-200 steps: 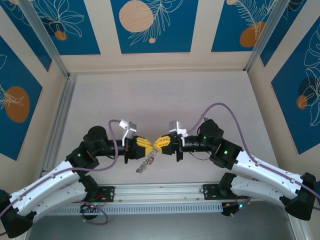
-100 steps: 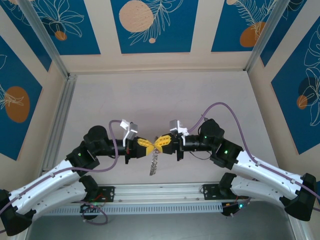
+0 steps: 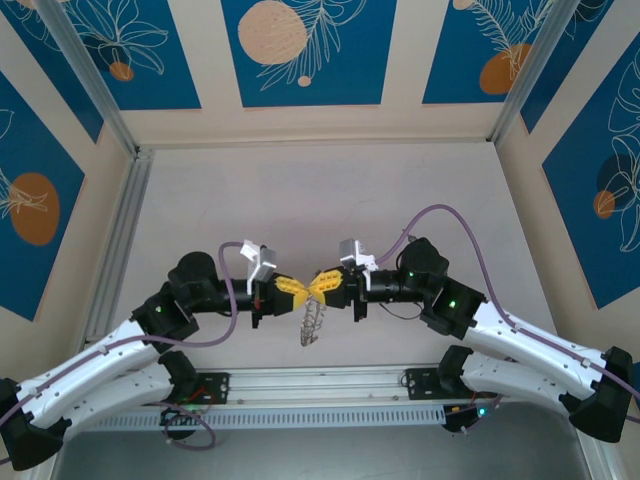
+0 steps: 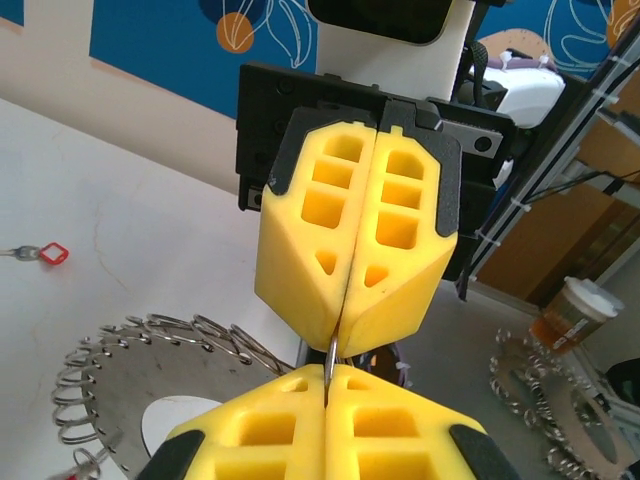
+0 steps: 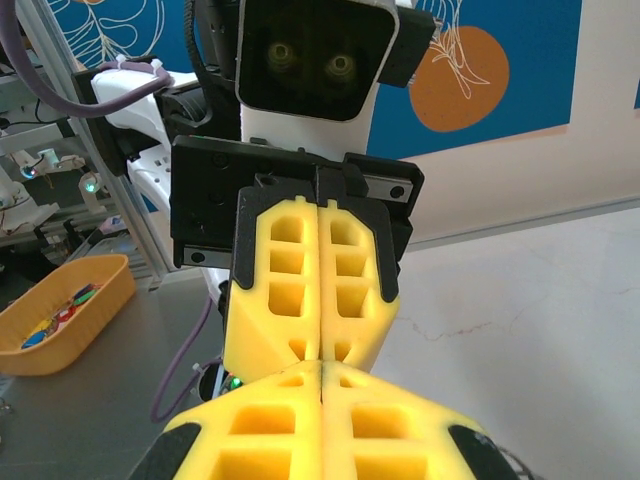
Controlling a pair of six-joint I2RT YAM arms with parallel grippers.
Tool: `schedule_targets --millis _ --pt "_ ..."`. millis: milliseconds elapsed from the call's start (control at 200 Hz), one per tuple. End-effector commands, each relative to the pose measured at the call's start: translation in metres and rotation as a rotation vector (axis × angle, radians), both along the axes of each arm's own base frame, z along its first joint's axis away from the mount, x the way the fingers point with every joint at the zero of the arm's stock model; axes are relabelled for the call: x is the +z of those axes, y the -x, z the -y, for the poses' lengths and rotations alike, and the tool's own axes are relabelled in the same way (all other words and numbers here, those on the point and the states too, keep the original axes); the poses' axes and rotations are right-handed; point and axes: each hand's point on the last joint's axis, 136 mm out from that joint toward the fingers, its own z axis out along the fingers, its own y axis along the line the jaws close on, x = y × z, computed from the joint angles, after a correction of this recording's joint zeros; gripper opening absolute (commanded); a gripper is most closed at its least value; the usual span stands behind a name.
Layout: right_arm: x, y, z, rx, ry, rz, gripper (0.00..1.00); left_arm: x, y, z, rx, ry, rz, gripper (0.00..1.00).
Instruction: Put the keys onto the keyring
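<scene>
Overhead view: left gripper (image 3: 300, 292) and right gripper (image 3: 318, 287) meet tip to tip near the centre of the tabletop (image 3: 320, 200). Both are closed, and a round metal plate edged with wire rings dangles just below the meeting point. Left wrist view: both pairs of yellow fingers are pressed together. A thin wire of the keyring (image 4: 330, 358) runs between the two tips, pinched in both seams. The metal plate fringed with wire rings shows at 8 o'clock, and a small red-headed piece (image 4: 52, 254) hangs in the air at 9 o'clock. Right wrist view: the two closed grippers touch tips at centre, and an orange basket (image 5: 60, 310) sits at 8 o'clock.
</scene>
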Motion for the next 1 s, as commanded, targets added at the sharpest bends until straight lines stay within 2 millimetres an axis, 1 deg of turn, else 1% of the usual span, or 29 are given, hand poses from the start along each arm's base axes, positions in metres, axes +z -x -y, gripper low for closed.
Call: schedule_targets --millis 0,70,235,325,370,415,425,445,475,520,565,630,700,755,850,955,995 --pt "0.001 0.005 0.006 0.003 -0.005 -0.007 0.13 0.014 -0.003 -0.005 0.044 -0.005 0.102 0.00" --pt "0.001 0.004 0.007 -0.011 -0.005 -0.007 0.18 0.012 -0.004 -0.006 0.046 -0.023 0.124 0.00" --pt "0.000 0.001 0.009 -0.031 0.000 -0.010 0.21 0.008 -0.002 -0.004 0.023 -0.048 0.138 0.00" --pt "0.000 -0.003 0.012 -0.058 0.007 -0.014 0.26 0.006 -0.002 -0.003 0.021 -0.055 0.141 0.00" --pt "-0.001 -0.007 0.015 -0.093 0.017 -0.022 0.30 0.006 -0.002 -0.004 0.021 -0.060 0.149 0.00" --pt "-0.005 -0.017 0.023 -0.171 0.032 -0.038 0.37 0.006 -0.002 -0.005 0.022 -0.066 0.156 0.00" --pt "-0.006 -0.020 0.024 -0.194 0.038 -0.044 0.40 0.006 -0.002 -0.005 0.023 -0.067 0.158 0.00" --pt "-0.009 -0.027 0.030 -0.245 0.046 -0.055 0.49 0.007 -0.001 -0.006 0.023 -0.068 0.165 0.00" --pt "-0.014 -0.038 0.039 -0.325 0.066 -0.078 0.59 0.006 -0.001 -0.008 0.026 -0.074 0.174 0.00" --pt "-0.023 -0.055 0.055 -0.451 0.114 -0.123 0.72 0.006 0.000 -0.010 0.029 -0.084 0.187 0.00" --pt "-0.036 -0.072 0.074 -0.580 0.176 -0.182 0.81 0.004 0.000 -0.012 0.034 -0.091 0.199 0.00" --pt "-0.053 -0.093 0.104 -0.763 0.270 -0.274 0.89 0.004 0.000 -0.014 0.039 -0.089 0.205 0.00" --pt "-0.079 -0.113 0.146 -0.992 0.390 -0.407 0.91 0.004 -0.001 -0.012 0.042 -0.081 0.199 0.00" --pt "-0.093 -0.123 0.168 -1.083 0.446 -0.483 0.90 -0.001 -0.007 -0.011 0.067 -0.096 0.182 0.00" --pt "-0.111 -0.139 0.187 -1.138 0.487 -0.590 0.89 -0.008 -0.018 -0.011 0.127 -0.110 0.144 0.00" --pt "-0.134 -0.160 0.211 -1.200 0.510 -0.689 0.88 -0.012 -0.025 -0.012 0.173 -0.103 0.097 0.00" --pt "-0.139 -0.168 0.220 -1.221 0.508 -0.719 0.87 -0.014 -0.025 -0.013 0.176 -0.104 0.087 0.00"
